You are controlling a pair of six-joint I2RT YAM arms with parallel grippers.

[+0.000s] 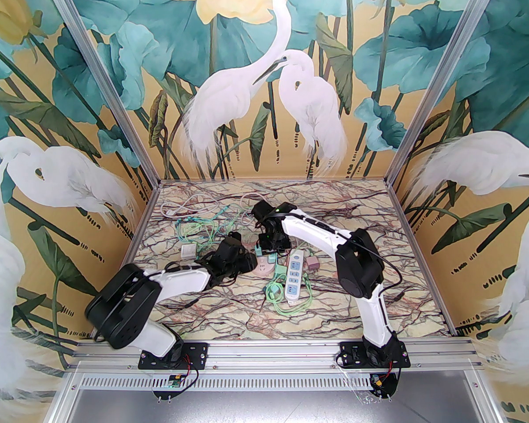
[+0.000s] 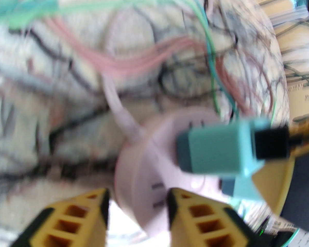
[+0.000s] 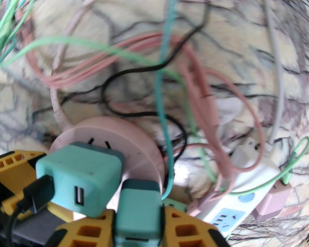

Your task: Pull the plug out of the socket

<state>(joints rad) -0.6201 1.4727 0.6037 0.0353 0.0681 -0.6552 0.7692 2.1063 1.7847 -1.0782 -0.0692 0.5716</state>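
A round pink socket (image 3: 139,140) lies mid-table (image 1: 264,270) with two teal plugs standing on it. My right gripper (image 3: 139,212) is shut on the nearer teal plug (image 3: 139,199), which stands at the socket's right edge; its prongs are hidden. The other teal plug (image 3: 85,176) carries a black USB cable. My left gripper (image 2: 137,202) is open, its yellow fingers (image 2: 74,215) either side of the socket's rim (image 2: 141,179), with a gap beside the left one. From above, the left gripper (image 1: 245,262) sits left of the socket and the right gripper (image 1: 269,246) behind it.
A white power strip (image 1: 293,276) with a pink adapter (image 3: 273,201) plugged in lies right of the socket. Pink, green, teal and black cables (image 3: 170,68) tangle across the marble table behind it. A white adapter (image 1: 188,250) sits at the left. Walls enclose three sides.
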